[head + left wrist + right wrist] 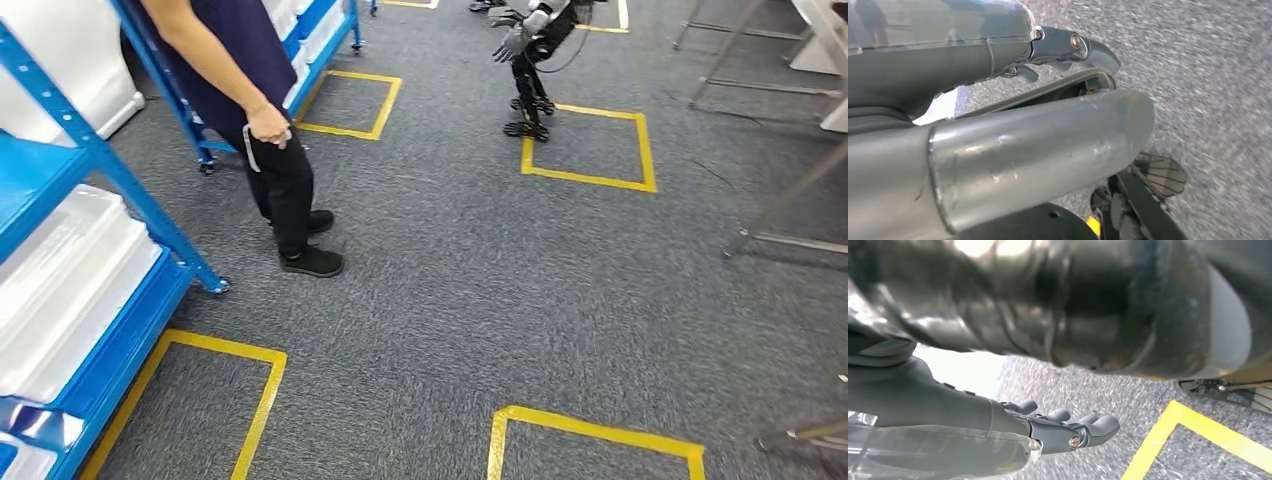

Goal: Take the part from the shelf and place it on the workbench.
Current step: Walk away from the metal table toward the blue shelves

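A: Head view is pointed at the grey carpet floor (470, 290). A blue shelf (95, 160) with white trays (70, 270) is seen at the left, and a person (265, 130) is standing near it. Is the part seen anywhere?

B: No part can be told from the trays, and no workbench is made out. Another robot (530, 60) is seen far away, beside a yellow tape square (590, 145).

A: How are the hands held?

B: The left hand (1068, 50) is seen in its wrist view with fingers stretched and nothing between them. The right hand (1068, 430) is likewise spread and empty, hanging above the floor.

A: What could go wrong?

B: The person could be bumped if the shelf is approached carelessly. Also, a wrong tray could be reached, because the part is not located yet.
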### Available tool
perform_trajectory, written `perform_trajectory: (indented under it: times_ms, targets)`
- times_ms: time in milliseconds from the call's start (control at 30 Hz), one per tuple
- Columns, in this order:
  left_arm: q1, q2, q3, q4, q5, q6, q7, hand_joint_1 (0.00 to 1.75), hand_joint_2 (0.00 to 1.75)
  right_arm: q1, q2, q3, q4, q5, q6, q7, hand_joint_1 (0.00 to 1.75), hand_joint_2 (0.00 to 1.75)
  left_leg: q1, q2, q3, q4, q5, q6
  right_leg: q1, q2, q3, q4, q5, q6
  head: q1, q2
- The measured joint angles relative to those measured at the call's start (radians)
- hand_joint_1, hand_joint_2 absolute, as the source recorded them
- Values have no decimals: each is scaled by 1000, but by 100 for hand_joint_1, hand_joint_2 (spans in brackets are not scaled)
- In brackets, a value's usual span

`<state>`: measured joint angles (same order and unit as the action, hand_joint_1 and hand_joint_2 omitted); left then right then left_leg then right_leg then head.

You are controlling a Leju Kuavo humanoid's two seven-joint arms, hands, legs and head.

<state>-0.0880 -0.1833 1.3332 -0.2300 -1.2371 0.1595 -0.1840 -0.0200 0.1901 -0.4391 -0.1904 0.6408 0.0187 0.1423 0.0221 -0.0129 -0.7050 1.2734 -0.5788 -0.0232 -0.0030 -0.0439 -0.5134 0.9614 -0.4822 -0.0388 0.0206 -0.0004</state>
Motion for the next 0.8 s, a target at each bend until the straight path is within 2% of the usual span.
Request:
perform_trajectory:
  times_ms: [33,67,100,133,167,200,267,300,367,400,433,467,500,533,567,600,633,667,700,733,767,800]
  targets:
    - [1,0,0,0,0,0,0,0,0,0,0,0,0,0,0,0,0,0,7,5,8,-19,22,-7,-3,-13,2,3,-5,5,0,0]
    - [2,0,1,0,0,0,0,0,0,-1,0,0,0,0,0,0,0,0,14,15,36,-75,58,-15,-6,-24,5,8,-11,11,0,0]
    - [3,0,1,0,0,0,0,0,0,-1,0,0,0,0,1,0,0,0,18,36,71,-146,88,-23,-9,-35,6,15,-19,20,0,0]
    - [2,-1,1,0,0,0,0,0,0,-1,0,0,0,1,1,0,0,0,20,50,102,-206,112,-25,-10,-45,6,26,-28,30,0,0]
    - [1,-1,1,0,0,1,0,0,0,-1,-1,-1,0,1,2,0,0,0,19,59,121,-243,122,-21,-9,-52,6,35,-36,38,1,0]
    - [1,-2,1,0,0,1,0,0,0,-2,-1,-1,0,1,4,0,0,0,15,63,126,-255,120,-13,-7,-58,7,41,-42,46,3,0]
    - [2,0,1,0,0,2,0,0,0,-8,1,-2,0,2,5,0,0,0,9,44,124,-251,118,8,-10,-68,11,43,-47,56,4,0]
    - [3,1,2,0,0,3,0,0,0,-10,2,-2,0,2,6,0,0,0,7,36,124,-253,118,17,-15,-61,11,49,-54,61,4,0]
    - [2,2,2,0,-1,5,0,0,0,-11,4,-3,0,3,8,0,0,0,6,19,125,-257,122,32,-21,-20,-13,110,-100,65,4,0]
    - [1,2,2,0,-1,5,0,0,0,-11,4,-3,0,4,9,-1,0,0,4,11,124,-258,123,37,-21,7,-43,172,-135,64,4,0]
    - [0,2,2,0,-1,6,0,0,0,-10,4,-4,0,4,9,-1,0,0,1,2,123,-258,123,40,-19,25,-80,246,-168,61,4,0]
    - [-1,2,2,0,-1,6,0,0,0,-10,4,-4,0,5,9,-1,0,0,-3,-10,122,-258,124,42,-15,33,-115,310,-187,57,4,0]
    - [-1,2,2,0,-2,6,0,0,0,-9,4,-5,0,5,9,-1,0,0,-7,-23,123,-258,123,44,-11,38,-137,345,-187,51,4,0]
    - [-1,2,2,0,-2,6,0,0,0,-9,4,-5,0,5,9,-1,0,0,-10,-37,125,-258,123,45,-6,42,-141,341,-166,43,4,0]
    - [0,2,2,0,-2,6,0,0,0,-9,4,-5,0,5,9,-1,0,0,-12,-52,127,-258,123,45,-1,48,-126,296,-128,34,4,0]
    - [0,1,2,0,-2,6,0,0,0,-8,4,-5,0,5,9,-1,0,0,-12,-65,129,-258,123,45,4,68,-98,225,-83,24,4,0]
    - [-1,0,2,0,-2,6,0,0,0,-7,3,-6,0,5,9,-1,0,0,-14,-79,129,-257,123,45,8,97,-71,155,-49,16,4,0]
    - [-2,-1,2,0,-2,6,0,0,0,-7,3,-7,0,6,9,-2,0,0,-14,-91,127,-256,124,43,11,121,-51,102,-25,10,4,0]
    - [-2,-2,2,0,-2,7,0,0,0,-6,3,-8,0,7,9,-2,0,0,-13,-103,124,-256,125,41,13,138,-41,73,-16,7,4,0]
    - [-2,-2,2,0,-2,8,0,0,0,-7,3,-8,0,8,9,-2,0,0,-13,-114,121,-257,127,37,14,139,-39,66,-17,5,4,0]
    - [0,-2,2,0,-2,9,0,0,0,-8,3,-9,0,9,9,-3,0,0,-12,-126,118,-260,130,31,13,125,-38,61,-14,4,4,0]
    - [2,-2,2,0,-2,10,0,0,0,-9,4,-9,0,10,9,-3,0,0,-13,-127,116,-259,129,27,11,111,-34,55,-11,2,4,0]
